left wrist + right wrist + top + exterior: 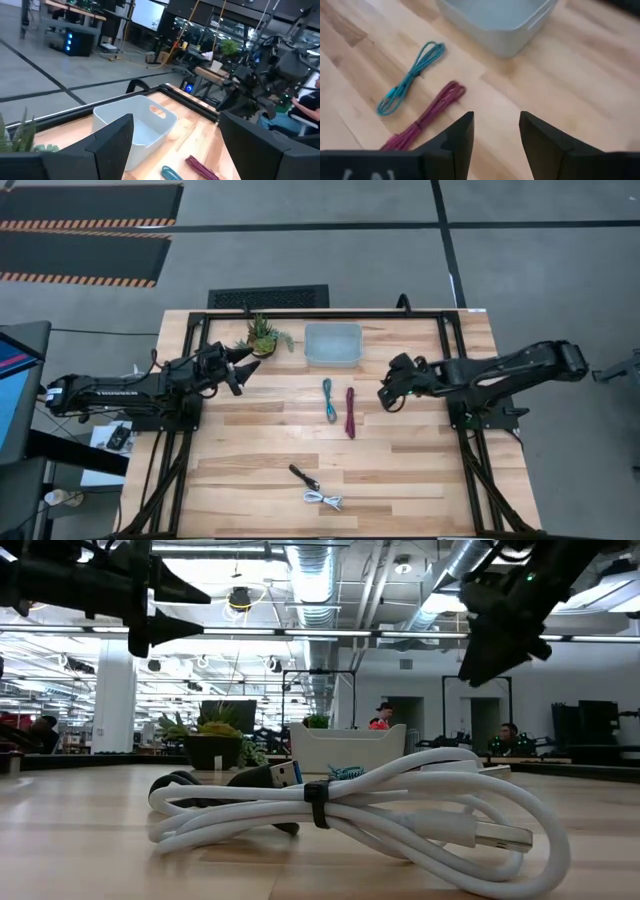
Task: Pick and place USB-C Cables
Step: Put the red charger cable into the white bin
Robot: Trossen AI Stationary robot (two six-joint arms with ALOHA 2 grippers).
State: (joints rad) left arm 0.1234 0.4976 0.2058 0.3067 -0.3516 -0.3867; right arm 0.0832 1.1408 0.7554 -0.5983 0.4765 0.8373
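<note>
Four cables lie on the wooden table [420,470], none of them in the pale bin [333,343] that stands at the far edge. The teal cable [328,399] and the maroon cable [350,412] lie side by side near the table's middle, close but apart, just on the near side of the bin. The black cable [304,477] and the white cable [324,500] lie close together near the front edge, well apart from the other two. A small potted plant [263,336] stands just left of the bin, and nothing lies between the bin and the teal and maroon pair. The left gripper [243,367] hangs above the table beside the plant, its fingers [112,140] spread wide with nothing between them. The right gripper [385,393] hangs to the right of the maroon cable, clear of it, its fingers [457,137] parted and empty, with the wood showing between them. In the low view the white cable fills the foreground and covers most of the black one behind it; only a bit of teal shows over it, and the maroon cable cannot be made out there. In the left wrist view the teal and maroon cables are cut off at the picture's edge. People show small in the room beyond the table.
</note>
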